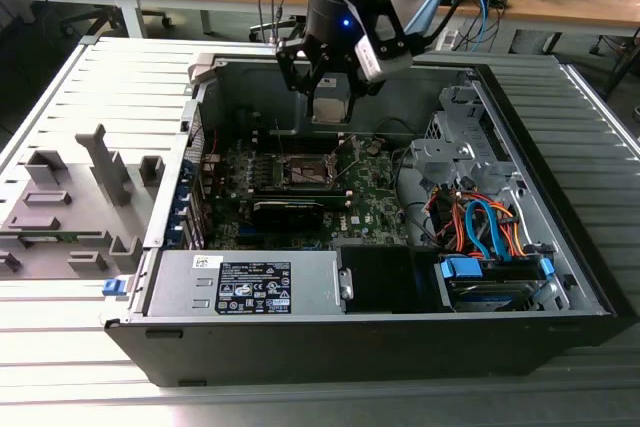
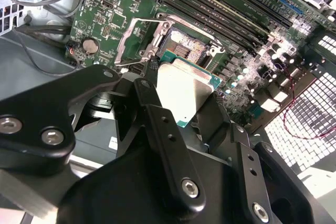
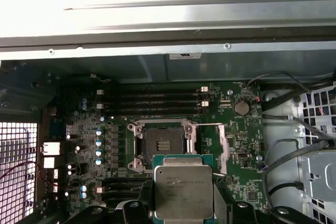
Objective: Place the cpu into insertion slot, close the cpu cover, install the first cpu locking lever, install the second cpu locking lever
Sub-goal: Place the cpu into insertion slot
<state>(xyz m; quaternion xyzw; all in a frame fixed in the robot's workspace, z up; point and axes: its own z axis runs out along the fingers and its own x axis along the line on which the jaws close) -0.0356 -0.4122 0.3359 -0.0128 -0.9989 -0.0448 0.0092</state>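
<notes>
My gripper hangs over the open computer case, shut on the cpu. In both wrist views the cpu is a pale silvery square chip on a green edge, clamped between the black fingers. The insertion slot lies bare on the green motherboard, apart from and below the chip; in the exterior view the insertion slot is under the gripper. The cpu cover stands swung open beside the socket. A thin wire lever is raised near it.
A black graphics card lies in front of the socket, memory slots behind it. The power supply and a drive cage with coloured cables fill the case front. A grey fixture stands at the exterior view's left.
</notes>
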